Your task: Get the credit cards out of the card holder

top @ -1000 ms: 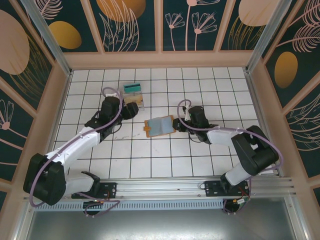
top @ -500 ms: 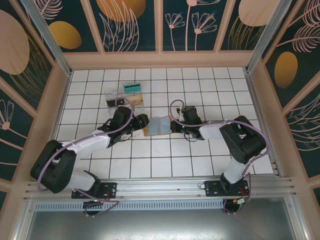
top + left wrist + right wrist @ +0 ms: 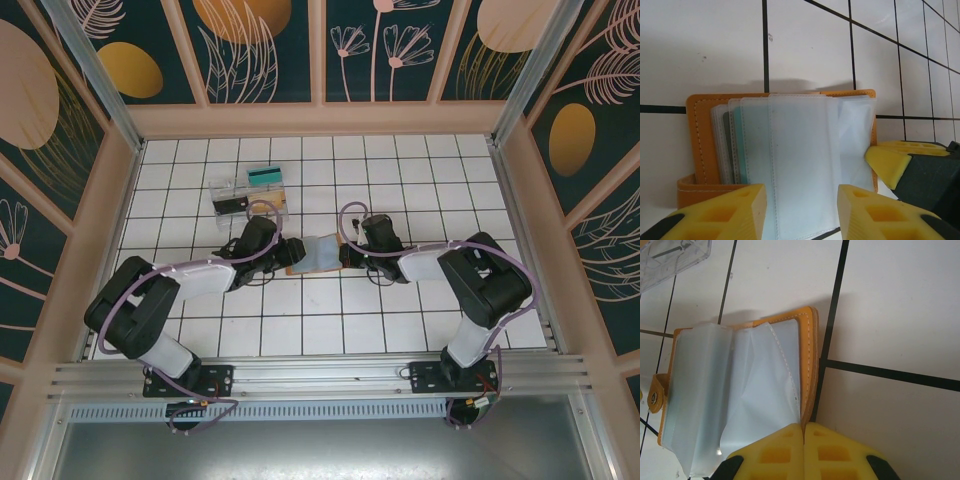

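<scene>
While the card holder (image 3: 318, 251) lies open on the tiled table (image 3: 420, 160), about midway between its left and right edges, both arms reach in on it from opposite sides. Its orange-brown cover (image 3: 701, 135) lies flat, with a fan of clear sleeves (image 3: 800, 150) spread over it; a teal edge shows through one sleeve. Left gripper (image 3: 801, 210): jaws apart, standing either side of the sleeves at the holder's left end, no clamp seen. Right gripper (image 3: 804, 432): fingers pressed together with no gap, tips touching the stitched right edge of the holder; whether a sleeve is pinched between them cannot be told. A clear plastic tray (image 3: 248, 192) stands apart from the holder, nearer the far edge and left of it
</scene>
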Action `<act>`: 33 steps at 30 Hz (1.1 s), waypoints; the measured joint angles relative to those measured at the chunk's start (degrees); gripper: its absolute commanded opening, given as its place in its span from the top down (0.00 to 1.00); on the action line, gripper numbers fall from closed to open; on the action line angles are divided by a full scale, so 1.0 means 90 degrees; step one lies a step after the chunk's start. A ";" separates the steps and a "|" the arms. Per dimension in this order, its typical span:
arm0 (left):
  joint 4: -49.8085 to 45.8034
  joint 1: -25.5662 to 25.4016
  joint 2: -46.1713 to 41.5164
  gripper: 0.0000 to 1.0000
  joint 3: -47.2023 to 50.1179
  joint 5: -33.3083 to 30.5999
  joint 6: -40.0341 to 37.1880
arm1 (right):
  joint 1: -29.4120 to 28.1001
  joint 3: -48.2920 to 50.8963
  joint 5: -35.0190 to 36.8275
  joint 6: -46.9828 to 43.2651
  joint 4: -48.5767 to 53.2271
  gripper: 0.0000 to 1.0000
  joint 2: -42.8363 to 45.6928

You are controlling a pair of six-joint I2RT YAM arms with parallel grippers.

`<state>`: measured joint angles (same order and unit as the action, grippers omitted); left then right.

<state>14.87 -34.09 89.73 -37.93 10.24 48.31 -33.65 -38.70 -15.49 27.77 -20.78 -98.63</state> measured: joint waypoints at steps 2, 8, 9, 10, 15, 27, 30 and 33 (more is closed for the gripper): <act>-0.0012 0.0000 0.0039 0.57 -0.0034 0.0000 0.0000 | 0.0000 0.0000 -0.0029 0.0000 0.0000 0.98 0.0000; -0.0109 -0.0015 0.0257 0.56 -0.0182 -0.0039 -0.0002 | 0.0000 0.0000 -0.0109 0.0000 0.0002 0.98 0.0000; -0.0197 -0.0022 0.0274 0.55 -0.0214 -0.0102 -0.0002 | 0.0000 0.0000 -0.0119 0.0000 0.0002 0.98 0.0000; -0.0262 -0.0024 0.0282 0.56 -0.0228 -0.0192 -0.0002 | 0.0000 0.0000 -0.0121 0.0000 0.0002 0.98 0.0000; -0.0449 -0.0024 0.0282 0.56 -0.0228 -0.0406 -0.0002 | 0.0000 0.0000 -0.0143 0.0002 0.0002 0.98 0.0000; -0.0318 -0.0039 0.0544 0.53 -0.0311 -0.0141 -0.0002 | 0.0000 0.0000 -0.0194 0.0024 0.0002 0.97 0.0000; -0.0189 -0.0044 0.0549 0.49 -0.0311 0.0034 -0.0002 | 0.0000 0.0000 -0.0197 0.0027 0.0002 0.97 0.0000; -0.0053 -0.0063 0.0549 0.46 -0.0311 0.0233 -0.0002 | 0.0000 0.0000 -0.0248 0.0073 0.0002 0.97 0.0000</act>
<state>14.39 -34.65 94.67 -40.73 12.34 48.29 -33.65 -38.70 -17.72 28.42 -20.75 -98.63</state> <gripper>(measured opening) 0.525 0.054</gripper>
